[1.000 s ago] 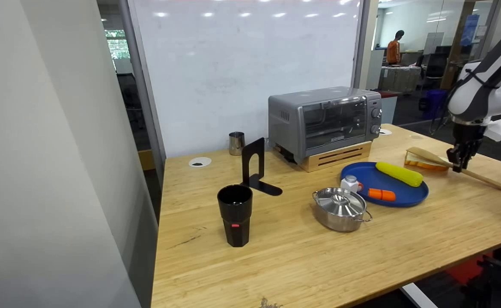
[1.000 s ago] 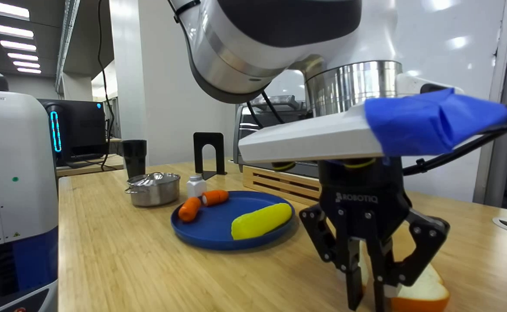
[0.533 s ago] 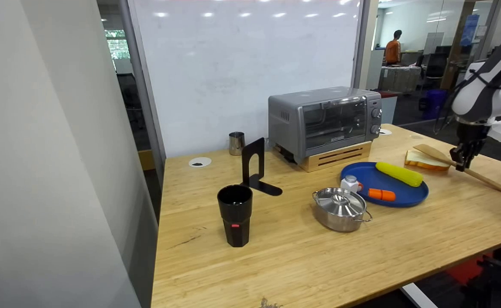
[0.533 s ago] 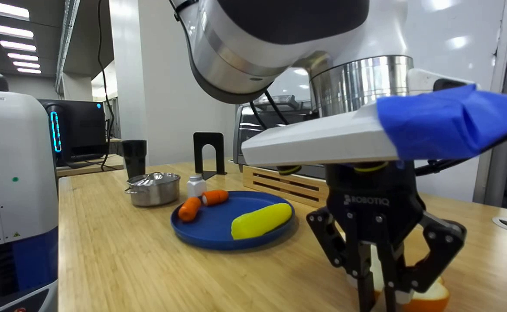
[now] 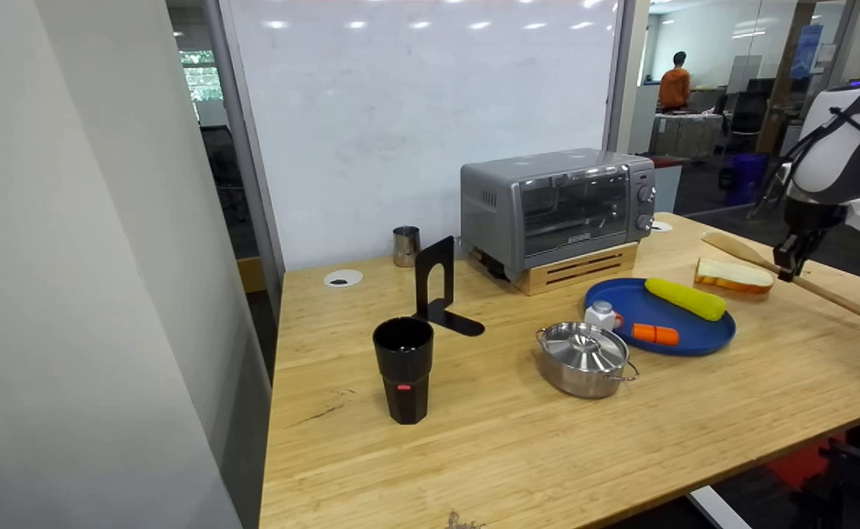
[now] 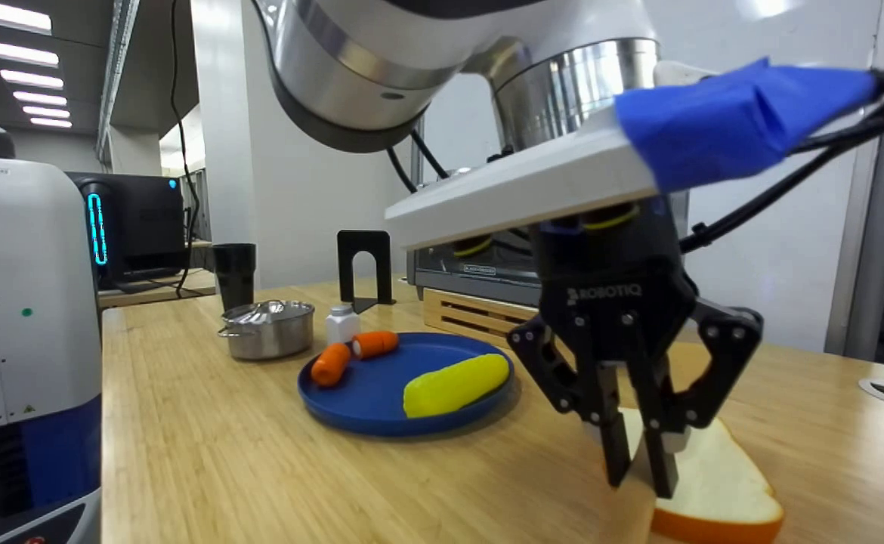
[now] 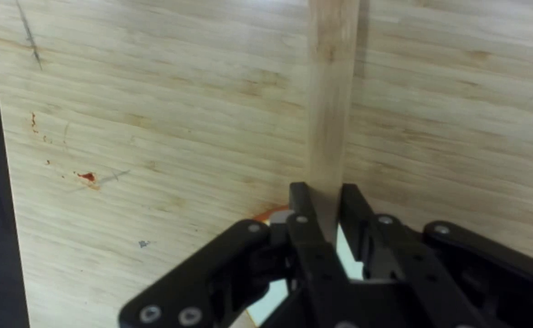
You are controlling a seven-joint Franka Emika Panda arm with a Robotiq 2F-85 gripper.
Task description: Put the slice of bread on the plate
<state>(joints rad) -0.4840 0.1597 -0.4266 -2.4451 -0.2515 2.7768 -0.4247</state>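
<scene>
In an exterior view, the cream-white bread slice (image 5: 733, 276) lies near but off the round dark-blue plate (image 5: 702, 336). In the wrist view, the black gripper (image 7: 324, 187) is closed on a pale wooden spatula (image 7: 331, 114), probably best laid clear of both.

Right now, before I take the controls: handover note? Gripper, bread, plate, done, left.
Gripper: shut on the handle of a wooden spatula.
Slice of bread: lying flat on the table, apart from the blue plate.
On the plate: a yellow item and two orange pieces.
Done: bread not yet on the plate, not in the grip.
Left: probably set the spatula down clear of the bread, grip the slice, lay it on the plate. I'd aim around the yellow item.
</scene>
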